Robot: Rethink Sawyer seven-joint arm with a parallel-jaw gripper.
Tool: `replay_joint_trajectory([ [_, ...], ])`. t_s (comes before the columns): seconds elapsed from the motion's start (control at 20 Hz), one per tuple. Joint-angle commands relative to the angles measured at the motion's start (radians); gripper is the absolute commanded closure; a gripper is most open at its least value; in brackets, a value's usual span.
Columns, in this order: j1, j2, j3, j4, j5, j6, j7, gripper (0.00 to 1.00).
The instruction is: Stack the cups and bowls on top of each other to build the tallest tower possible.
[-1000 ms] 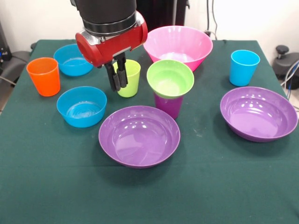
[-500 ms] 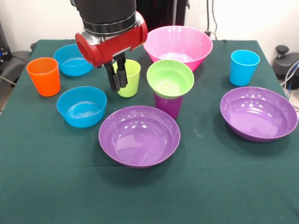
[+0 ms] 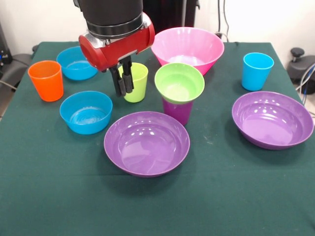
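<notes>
The worktop [image 3: 59, 196] carries everything where it was a second ago; no cup or bowl has shifted. The pink bowl [image 3: 189, 46] sits at the back. One purple bowl [image 3: 146, 142] lies in front of the tower and the other purple bowl [image 3: 272, 119] is off at the right of the front view, both empty and upright.

The arm [image 3: 115, 34] has hardly changed: the tool [image 3: 123, 86] still hangs at the same height in front of the lime cup [image 3: 135, 81]. Its fingers are drawn close together with nothing between them.

Two blue bowls stand at the left, the nearer blue bowl [image 3: 86, 112] and the far blue bowl [image 3: 74, 63], with the orange cup [image 3: 46, 80] between them and the blue cup [image 3: 257, 71] well apart at the right.

The tower is so far only the green bowl [image 3: 179, 82] resting on the purple cup [image 3: 178, 110].

With so little motion and an empty tool, I judge the build is early and paused between picks; the next piece is not yet chosen.
</notes>
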Motion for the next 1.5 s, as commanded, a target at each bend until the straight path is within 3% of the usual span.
replay_joint_trajectory([
  [0.05, -0.014, 0.062, 0.024, -0.124, -0.032, 0.173, -0.547, 1.00],
  [0.4, 0.000, 0.166, 0.044, -0.347, -0.061, 0.271, -0.757, 1.00],
  [0.55, 0.016, 0.183, 0.035, -0.393, -0.068, 0.282, -0.786, 1.00],
  [0.95, 0.044, 0.159, -0.014, -0.352, -0.050, 0.232, -0.741, 1.00],
  [1.5, 0.034, 0.140, -0.026, -0.304, -0.037, 0.202, -0.725, 1.00],
])
